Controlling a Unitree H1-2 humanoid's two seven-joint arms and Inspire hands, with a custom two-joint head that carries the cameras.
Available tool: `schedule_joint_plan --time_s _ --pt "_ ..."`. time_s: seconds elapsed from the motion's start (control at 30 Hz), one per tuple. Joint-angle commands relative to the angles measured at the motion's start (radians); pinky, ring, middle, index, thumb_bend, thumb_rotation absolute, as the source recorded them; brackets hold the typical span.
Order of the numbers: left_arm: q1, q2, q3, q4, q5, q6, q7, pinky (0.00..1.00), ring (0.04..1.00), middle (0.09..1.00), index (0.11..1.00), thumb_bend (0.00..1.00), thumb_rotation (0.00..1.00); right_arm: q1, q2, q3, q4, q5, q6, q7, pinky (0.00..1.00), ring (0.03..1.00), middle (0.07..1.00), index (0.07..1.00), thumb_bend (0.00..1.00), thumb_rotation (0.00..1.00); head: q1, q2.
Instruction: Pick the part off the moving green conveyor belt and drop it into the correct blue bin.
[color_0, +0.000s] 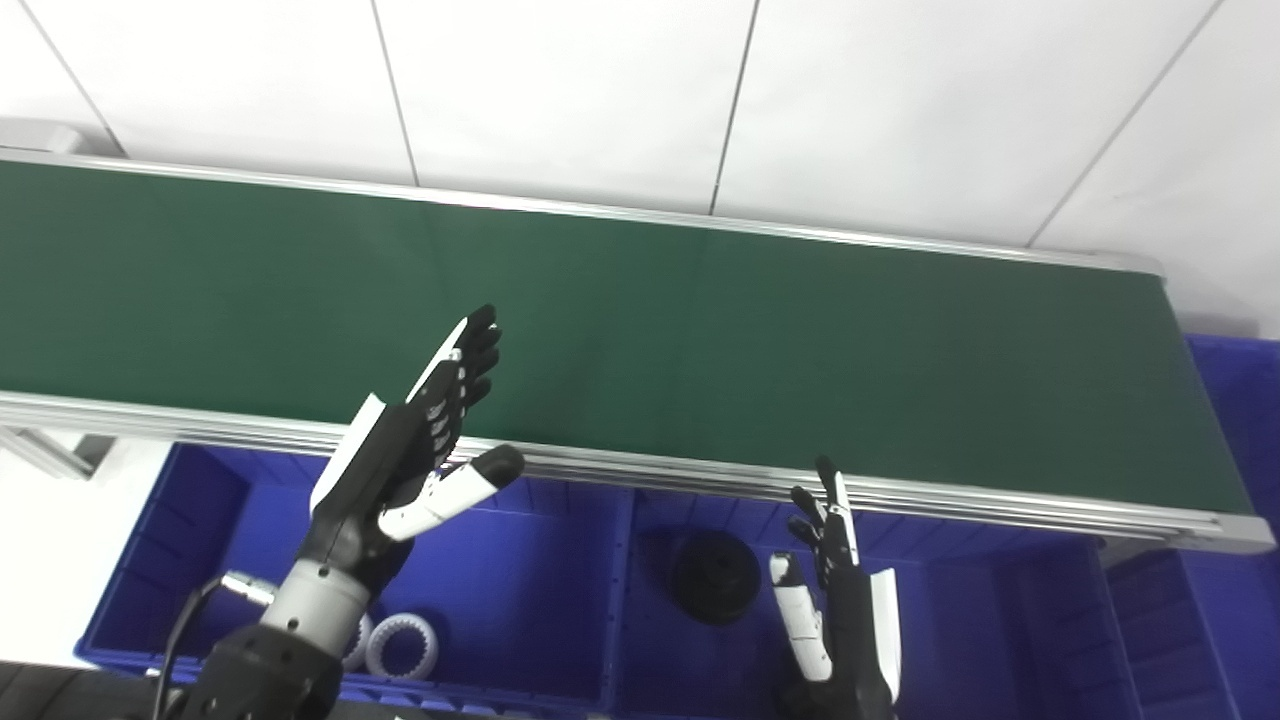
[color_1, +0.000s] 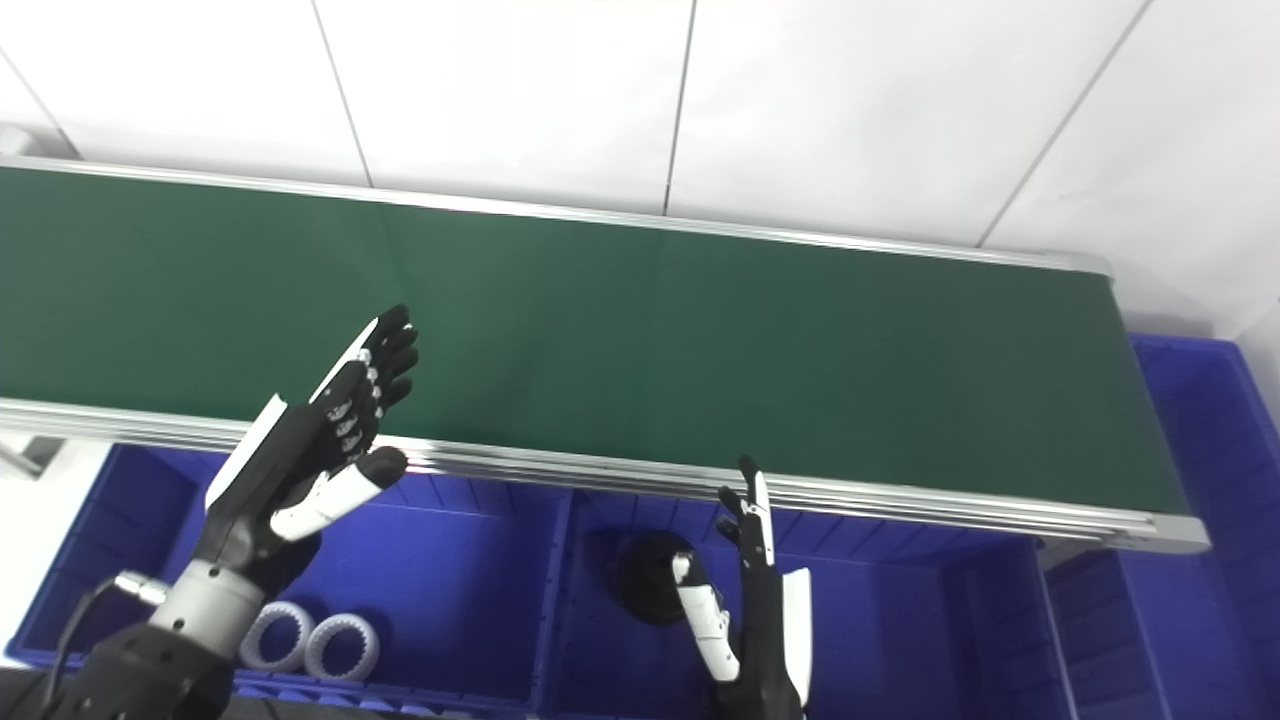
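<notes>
Nearest to us, our right hand (color_0: 835, 600) stands upright at the lower edge of the view, fingers extended and spread, holding nothing. It sits above the middle blue plastic bin (color_0: 960, 620), just below the near aluminium rail (color_0: 700, 470) of the conveyor. Just beside its thumb, on the bin floor, lies a black round disc-shaped part (color_0: 713, 578); the hand is not touching it.

Our left hand (color_0: 415, 440) is raised higher and further left, also open, with fingers straight and held together and the thumb angled out to the side. Its fingertips reach over the near edge of the long dark green conveyor belt (color_0: 750, 340), while the palm lies over the rail and the left blue plastic bin (color_0: 520, 600). It grips nothing.

In the left bin, close to the near wall, we see two white toothed ring-shaped parts (color_1: 312, 640) lying flat side by side, partly hidden by our left wrist in the left eye view.

On the belt surface we see no part in either view. At the belt's right end a further blue plastic bin (color_0: 1245, 400) is partly in view. Beyond the belt lies a white panelled wall (color_0: 600, 90).
</notes>
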Motion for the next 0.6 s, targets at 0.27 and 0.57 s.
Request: schedule_joint_plan --time_s 0.27,0.57 --pt "0.037 0.032 -0.015 0.008 0.008 -0.112 0.031 1.0 1.0 1.0 1.0 0.7 0.67 -0.015 0.105 0.083 0.049 -0.001 -0.046 -0.04 0.85 0.919 1.0 0.985 0.66 1.0 -0.02 -0.03" --pt "0.031 0.078 0.009 0.071 -0.036 -0.186 0.023 1.0 1.0 1.0 1.0 0.69 0.65 -0.044 0.113 0.1 0.099 0.009 -0.049 -0.041 0.89 0.918 1.0 0.99 0.67 1.0 -0.142 -0.055"
